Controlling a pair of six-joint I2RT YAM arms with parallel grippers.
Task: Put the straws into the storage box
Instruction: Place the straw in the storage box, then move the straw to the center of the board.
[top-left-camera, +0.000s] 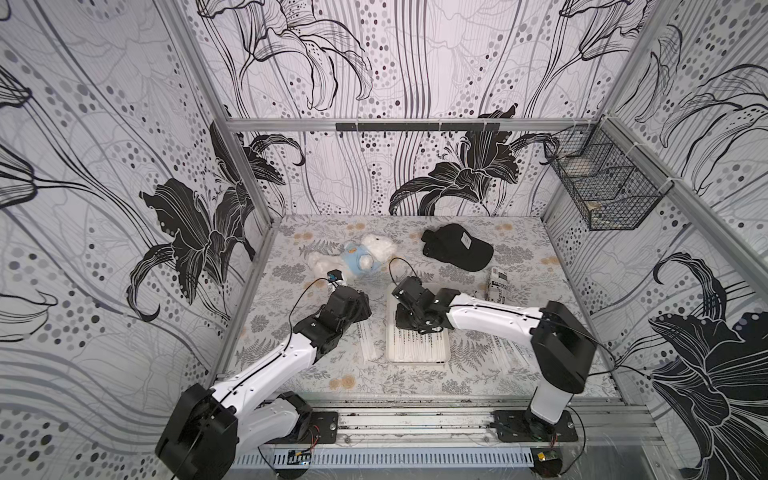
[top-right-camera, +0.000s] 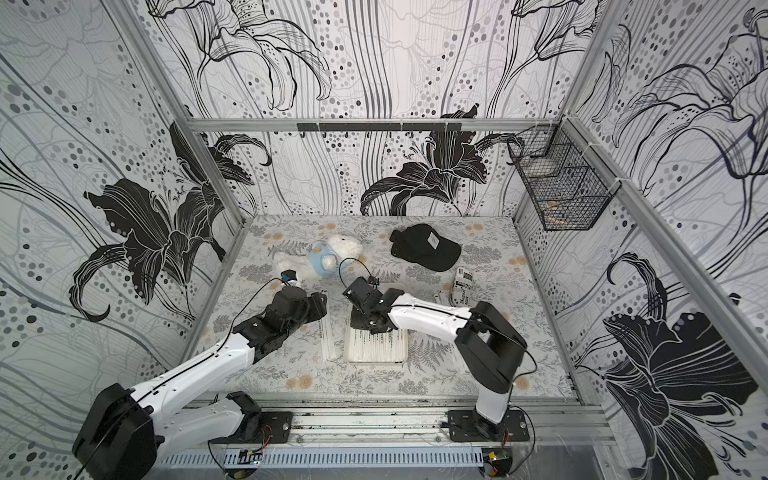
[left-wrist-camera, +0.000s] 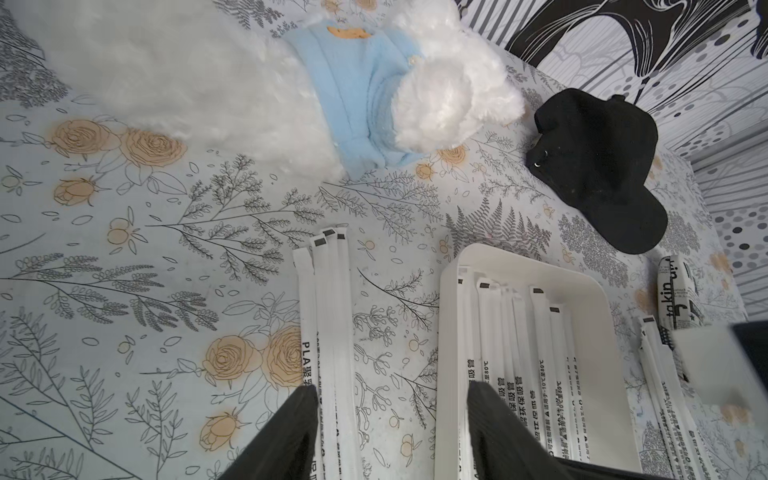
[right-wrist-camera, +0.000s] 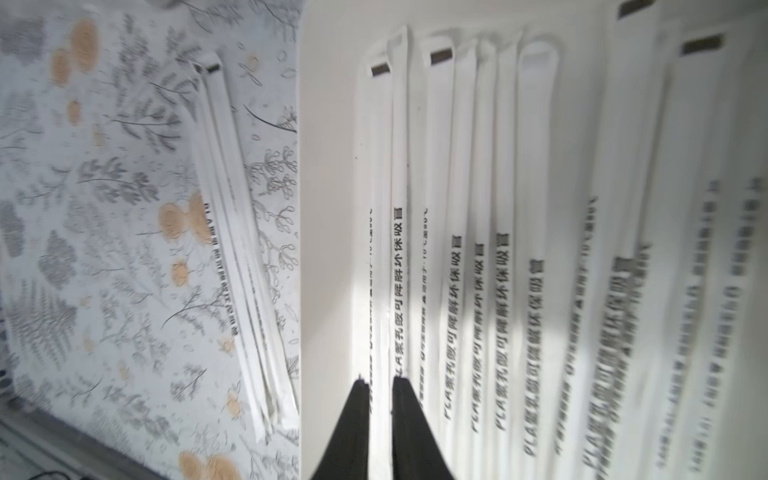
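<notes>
Right gripper (right-wrist-camera: 380, 415), jaws barely parted over straws (right-wrist-camera: 400, 166) in storage box (right-wrist-camera: 328, 166), likely releasing one; left gripper (left-wrist-camera: 392, 428) spread empty, staged by loose ones.

bright, even, diffuse light from above; shadows soft and faint. wide-angle bowing at the edges in both top views. left wrist view sharp, plush toy (left-wrist-camera: 449, 104) nearly blown out. right wrist view smeared, worst on outer straws (right-wrist-camera: 615, 332); grey shadow streaks on storage box (right-wrist-camera: 328, 187) floor.
</notes>
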